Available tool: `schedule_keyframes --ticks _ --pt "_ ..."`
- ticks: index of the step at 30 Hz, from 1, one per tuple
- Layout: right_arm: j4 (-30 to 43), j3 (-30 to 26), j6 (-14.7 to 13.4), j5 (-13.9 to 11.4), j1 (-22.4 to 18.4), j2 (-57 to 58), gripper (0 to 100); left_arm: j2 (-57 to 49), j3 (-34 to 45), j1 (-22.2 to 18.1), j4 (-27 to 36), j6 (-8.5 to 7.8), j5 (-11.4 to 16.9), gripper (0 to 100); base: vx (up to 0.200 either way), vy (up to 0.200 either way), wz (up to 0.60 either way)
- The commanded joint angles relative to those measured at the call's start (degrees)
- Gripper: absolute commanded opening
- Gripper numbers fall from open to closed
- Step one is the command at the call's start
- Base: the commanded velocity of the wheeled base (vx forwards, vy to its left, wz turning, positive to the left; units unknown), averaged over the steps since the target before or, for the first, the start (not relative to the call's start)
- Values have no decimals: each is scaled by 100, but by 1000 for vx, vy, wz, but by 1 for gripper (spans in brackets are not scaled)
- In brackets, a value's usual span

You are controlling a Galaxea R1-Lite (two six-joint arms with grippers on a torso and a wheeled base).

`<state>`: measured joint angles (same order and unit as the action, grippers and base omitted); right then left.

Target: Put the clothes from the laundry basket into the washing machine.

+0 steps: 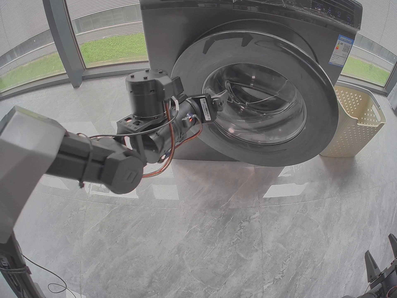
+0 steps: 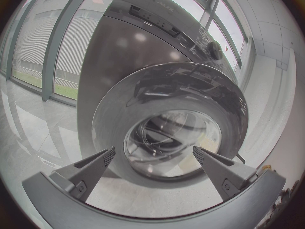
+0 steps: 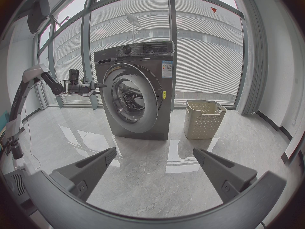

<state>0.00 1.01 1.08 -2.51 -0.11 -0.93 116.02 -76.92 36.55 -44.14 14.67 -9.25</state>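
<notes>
Now, nearest to me, my right pincer point(image 3: 154, 155) hangs low over the grey marble-patterned floor point(image 3: 149, 175), its dark fingers spread wide and holding nothing. My left arm point(image 1: 103, 162) is stretched forward with the elbow bent. My left pincer point(image 2: 154, 153) is likewise wide open and empty, and it points at the round glass-windowed door point(image 1: 256, 100). It is close to the door's rim, but I cannot tell whether it touches. The door stands swung outward from the dark grey front-loading washing machine point(image 1: 173, 34). A blue-and-white sticker point(image 1: 342, 50) sits at the front's upper corner, its print too small to read. Just beside the machine, on my right, stands the cream perforated plastic laundry basket point(image 1: 359, 121).
</notes>
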Motion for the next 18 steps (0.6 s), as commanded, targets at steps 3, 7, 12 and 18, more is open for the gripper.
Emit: schedule_keyframes --ticks 3,7,12,18 --pt "0 -101 6 -4 2 49 100 -2567 2709 300 -7 -87 336 100 0 0 0" --pt "0 -101 6 -4 2 49 100 -3736 3931 379 46 -254 354 100 0 0 0" --pt "0 -101 6 -4 2 49 100 -4676 4836 379 64 -324 345 100 0 0 0" --pt "0 -101 6 -4 2 49 100 -5792 5934 318 81 -517 284 100 0 0 0"
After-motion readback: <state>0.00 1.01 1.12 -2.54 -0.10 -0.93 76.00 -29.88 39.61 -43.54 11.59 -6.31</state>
